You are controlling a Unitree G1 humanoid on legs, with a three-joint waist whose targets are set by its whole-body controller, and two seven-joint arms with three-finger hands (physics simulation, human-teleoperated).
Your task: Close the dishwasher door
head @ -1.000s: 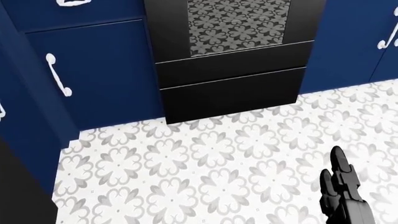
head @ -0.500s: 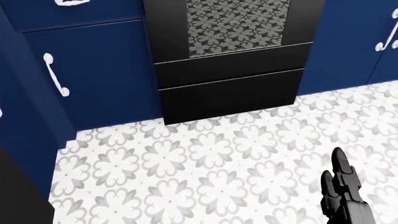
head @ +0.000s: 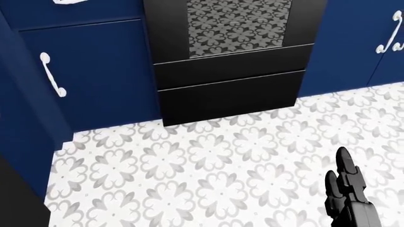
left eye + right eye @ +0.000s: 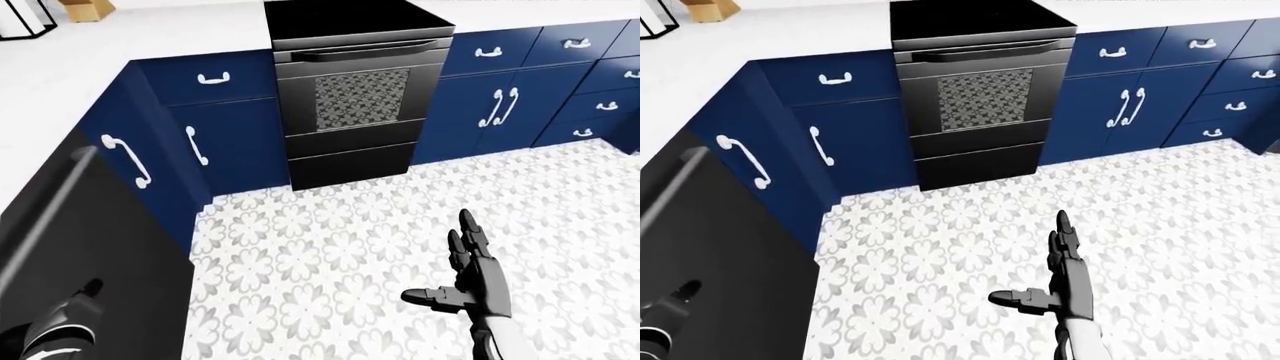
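Observation:
The dishwasher door [image 4: 100,247] is a large black panel at the left of the eye views, and it seems to lean out from the navy cabinet row. My left hand [image 4: 66,321] is low at the bottom left, dark against that panel, with one fingertip [image 4: 93,287] raised; I cannot make out its grip or whether it touches the door. Over the patterned floor at the lower right, my right hand [image 4: 448,268] is open, fingers straight and thumb out to the left, holding nothing. The head view shows only its fingers [image 3: 345,187].
A black oven [image 4: 352,97] with a patterned window stands in the middle of the navy cabinets [image 4: 500,105], which have white handles. A white counter [image 4: 150,30] runs along the top and down the left side. Grey-and-white tiled floor [image 4: 330,255] spreads between me and the oven.
The whole head view has drifted a little: oven and cabinets slid slightly left, so the camera moved. My right hand keeps the same place in the picture.

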